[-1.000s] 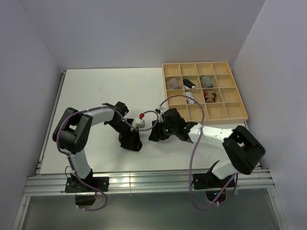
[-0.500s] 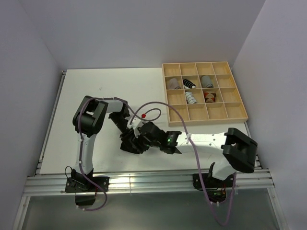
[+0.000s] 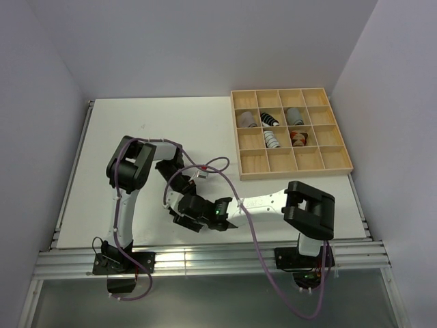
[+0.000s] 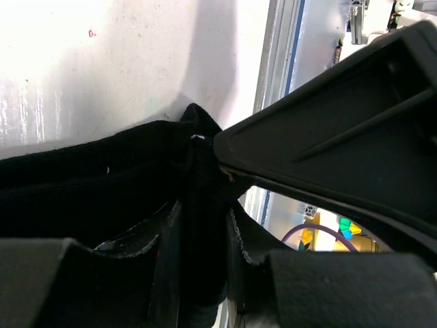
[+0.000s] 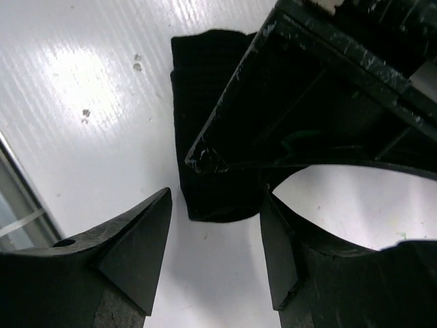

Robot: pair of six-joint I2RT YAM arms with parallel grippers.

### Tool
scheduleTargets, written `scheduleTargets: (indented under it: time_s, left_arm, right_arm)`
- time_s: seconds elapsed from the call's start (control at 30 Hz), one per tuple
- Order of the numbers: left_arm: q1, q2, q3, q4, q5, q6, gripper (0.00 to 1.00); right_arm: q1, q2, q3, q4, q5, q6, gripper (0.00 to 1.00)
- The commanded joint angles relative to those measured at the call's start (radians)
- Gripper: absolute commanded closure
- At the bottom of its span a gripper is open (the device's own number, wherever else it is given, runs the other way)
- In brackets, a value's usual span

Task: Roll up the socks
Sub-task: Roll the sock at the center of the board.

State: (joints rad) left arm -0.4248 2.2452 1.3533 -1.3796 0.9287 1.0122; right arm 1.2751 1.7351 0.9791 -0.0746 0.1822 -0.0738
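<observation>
A black sock (image 5: pixel 213 179) lies flat on the white table near its front edge. In the left wrist view the sock (image 4: pixel 95 174) fills the lower left. My left gripper (image 4: pixel 199 229) is shut on a fold of it, low on the table (image 3: pixel 179 199). My right gripper (image 5: pixel 215 236) is open, with its fingers on either side of the sock's near end and not touching it. It sits right beside the left gripper (image 3: pixel 193 213). One right finger (image 4: pixel 341 116) crosses the left wrist view.
A wooden compartment tray (image 3: pixel 293 173) stands at the back right with several rolled socks (image 3: pixel 272 139) in it. The table's front rail (image 3: pixel 205 256) is just in front of both grippers. A purple cable (image 3: pixel 205 167) loops over the table.
My right arm has swung left across the table, from beside the tray to the sock. My left gripper has stayed nearly in place with the sock.
</observation>
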Motion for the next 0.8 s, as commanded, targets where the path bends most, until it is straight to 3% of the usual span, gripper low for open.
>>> scheduleTargets:
  time_s: [0.0, 0.33, 0.43, 0.47, 0.6, 0.67, 0.77]
  left_arm:
    - [0.003, 0.025, 0.020, 0.010, -0.060, 0.049, 0.90]
    - [0.004, 0.031, 0.026, 0.010, -0.057, 0.042, 0.90]
    - [0.003, 0.027, 0.020, 0.008, -0.059, 0.043, 0.85]
    - [0.001, 0.024, 0.018, 0.010, -0.057, 0.048, 0.84]
    - [0.004, -0.016, 0.023, 0.010, -0.035, 0.055, 0.82]
    - [0.009, -0.039, 0.029, 0.016, -0.013, 0.055, 0.71]
    - [0.030, -0.096, 0.056, 0.040, 0.022, 0.034, 0.64]
  right_arm:
    - [0.013, 0.018, 0.056, 0.007, 0.068, -0.029, 0.38]
    - [0.040, 0.127, 0.087, 0.041, 0.177, -0.029, 0.43]
    - [0.038, 0.147, 0.089, 0.045, 0.201, -0.024, 0.65]
    - [0.038, 0.152, 0.092, 0.032, 0.204, -0.021, 0.83]
    - [0.038, 0.159, 0.087, 0.004, 0.174, -0.017, 0.89]
    - [0.033, 0.149, 0.078, -0.014, 0.126, -0.009, 0.91]
    - [0.023, 0.129, 0.056, -0.024, 0.088, 0.003, 0.93]
